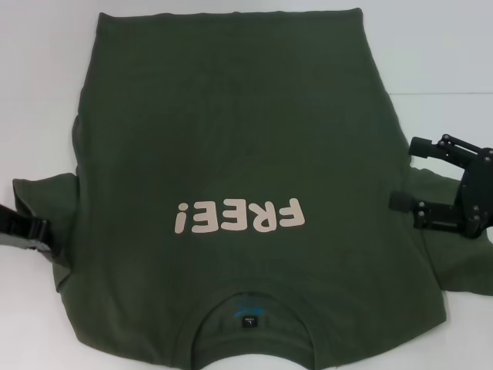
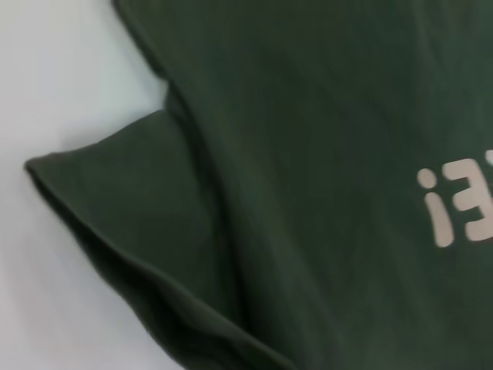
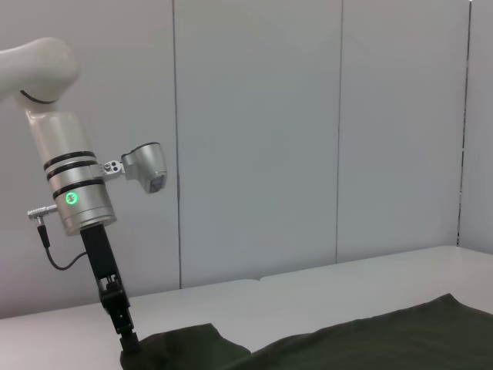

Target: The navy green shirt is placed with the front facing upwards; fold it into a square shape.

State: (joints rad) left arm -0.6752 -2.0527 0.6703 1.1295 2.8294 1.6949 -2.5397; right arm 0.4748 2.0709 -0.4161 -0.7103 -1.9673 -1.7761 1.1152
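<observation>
Olive-green cotton covers most of the white bench: the navy green shirt lies flat, front up, its pale "FREE!" print showing and its collar with a small tag at the near edge. The left tool sits at the shirt's left sleeve, its tip down on the cloth in the right wrist view; it is closed. The right tool hovers over the right sleeve, fingers spread apart with nothing between them.
</observation>
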